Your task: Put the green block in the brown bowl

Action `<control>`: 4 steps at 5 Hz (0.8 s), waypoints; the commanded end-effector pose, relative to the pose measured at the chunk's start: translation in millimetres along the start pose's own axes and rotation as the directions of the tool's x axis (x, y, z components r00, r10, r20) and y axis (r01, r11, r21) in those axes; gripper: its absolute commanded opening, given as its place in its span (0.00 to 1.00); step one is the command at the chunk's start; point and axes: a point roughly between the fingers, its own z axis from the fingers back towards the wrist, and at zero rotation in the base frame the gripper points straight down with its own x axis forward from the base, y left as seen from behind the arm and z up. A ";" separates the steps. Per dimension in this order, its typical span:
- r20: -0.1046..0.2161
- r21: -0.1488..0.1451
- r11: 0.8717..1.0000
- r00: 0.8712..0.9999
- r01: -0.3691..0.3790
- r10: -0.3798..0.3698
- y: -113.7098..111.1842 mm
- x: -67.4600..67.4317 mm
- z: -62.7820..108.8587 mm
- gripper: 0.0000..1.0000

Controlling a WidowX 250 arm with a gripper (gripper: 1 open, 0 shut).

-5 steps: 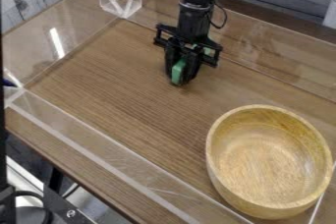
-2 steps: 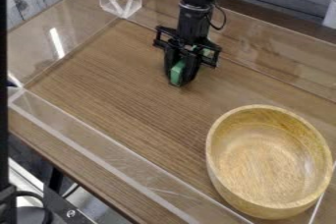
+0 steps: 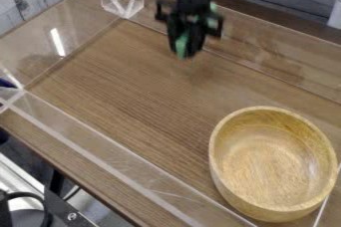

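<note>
Since a second ago the green block has gone up with the arm: then it stood on end with its lower tip at the wood of the bench; now it hangs clear above that surface and sits higher and a little further back in the camera view. It is slightly blurred, yet its light green still shows between the black fingers. Those fingers are clamped on the green block from both sides, with no gap visible between pad and bar. They reach down along it, so the lower end of the bar is about level with the fingertips. The bar hangs roughly upright, and the gripper points down at the bench.

Around them, the black arm rises out of the top edge of the view. The brown bowl rests on the bench at the lower right, well apart from the block and nearer the camera, its hollow holding nothing. A clear plastic wall runs along the near edge of the wood, and a small clear stand sits at the far left corner.
</note>
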 end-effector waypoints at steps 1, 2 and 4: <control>0.136 0.005 0.999 0.990 -0.043 0.042 24.5 -6.9 58.0 0.00; 0.146 0.009 0.994 0.984 -0.106 0.103 62.0 -9.7 68.3 0.00; 0.128 0.044 0.984 0.978 -0.172 0.165 105.9 -0.5 41.1 0.00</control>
